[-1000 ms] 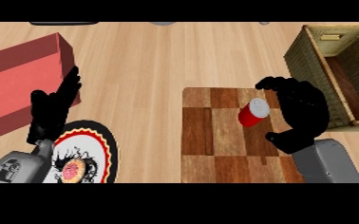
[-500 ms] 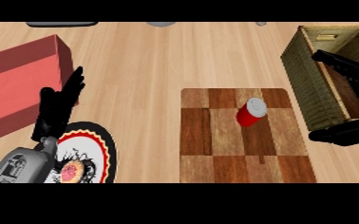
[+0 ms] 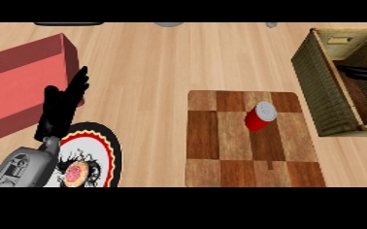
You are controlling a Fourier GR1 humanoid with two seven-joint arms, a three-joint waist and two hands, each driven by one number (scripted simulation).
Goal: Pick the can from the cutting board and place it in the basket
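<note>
A pale, straight-grained wooden bench [image 3: 158,63] fills the view. One chequered wooden cutting board [image 3: 222,165] of light and dark squares lies right of centre. The single red cylindrical can with a silver top [image 3: 259,116] stands on its upper right part, near one brown woven basket [image 3: 319,92]. One matte red box [image 3: 28,77] sits at the left. The black left hand [image 3: 61,102] is open with straight fingers, beside the box and above one round plate with a black and red rim [image 3: 108,145]. Only a dark sliver of the right hand [image 3: 351,69] shows inside the basket, so I cannot tell whether it is open or closed.
</note>
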